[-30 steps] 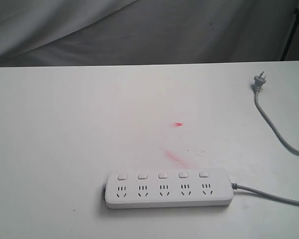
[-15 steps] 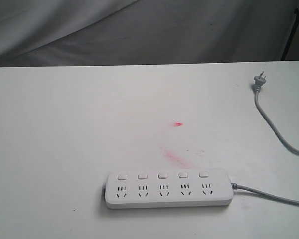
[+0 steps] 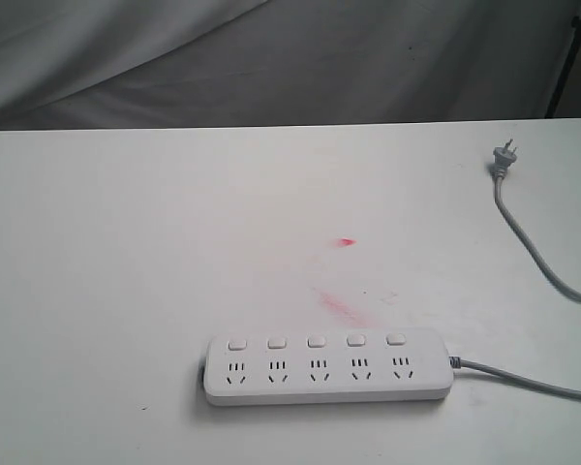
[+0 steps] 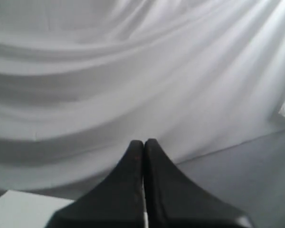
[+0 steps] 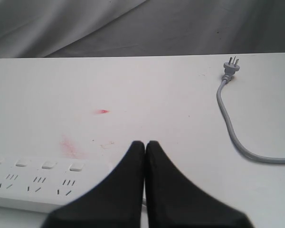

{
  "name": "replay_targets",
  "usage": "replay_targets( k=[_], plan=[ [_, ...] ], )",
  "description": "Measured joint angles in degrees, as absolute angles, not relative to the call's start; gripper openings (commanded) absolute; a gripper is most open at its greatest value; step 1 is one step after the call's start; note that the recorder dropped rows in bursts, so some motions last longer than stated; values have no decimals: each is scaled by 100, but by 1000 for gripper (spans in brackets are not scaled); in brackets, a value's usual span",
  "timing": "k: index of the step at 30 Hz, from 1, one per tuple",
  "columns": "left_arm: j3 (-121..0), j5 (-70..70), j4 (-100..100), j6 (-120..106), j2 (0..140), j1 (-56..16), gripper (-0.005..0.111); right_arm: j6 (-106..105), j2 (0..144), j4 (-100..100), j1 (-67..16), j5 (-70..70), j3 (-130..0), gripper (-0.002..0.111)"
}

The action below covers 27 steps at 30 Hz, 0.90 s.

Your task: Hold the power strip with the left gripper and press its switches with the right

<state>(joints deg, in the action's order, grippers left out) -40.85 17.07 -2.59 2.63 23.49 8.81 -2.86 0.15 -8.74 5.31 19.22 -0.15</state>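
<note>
Even soft light, faint shadows, mild blur throughout.

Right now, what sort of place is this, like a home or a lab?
Most likely a staged test bench rather than a home: a bare white table, grey cloth draped behind it as a backdrop, and a lone power strip whose plug lies unplugged on the tabletop.
</note>
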Motion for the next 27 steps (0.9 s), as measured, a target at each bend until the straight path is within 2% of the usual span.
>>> replay_targets(
  k=[6, 16, 27],
  plan=[
    [-4734, 1183, -259, 263, 2769, 881, 0, -286, 15, -874, 531, 1922, -15, 0],
    [-4808, 810, -259, 263, 3031, 843, 0, -286, 15, -874, 531, 1922, -15, 0],
    [-4808, 799, -259, 263, 3398, 215, 0, -286, 15, -874, 531, 1922, -15, 0]
  ],
)
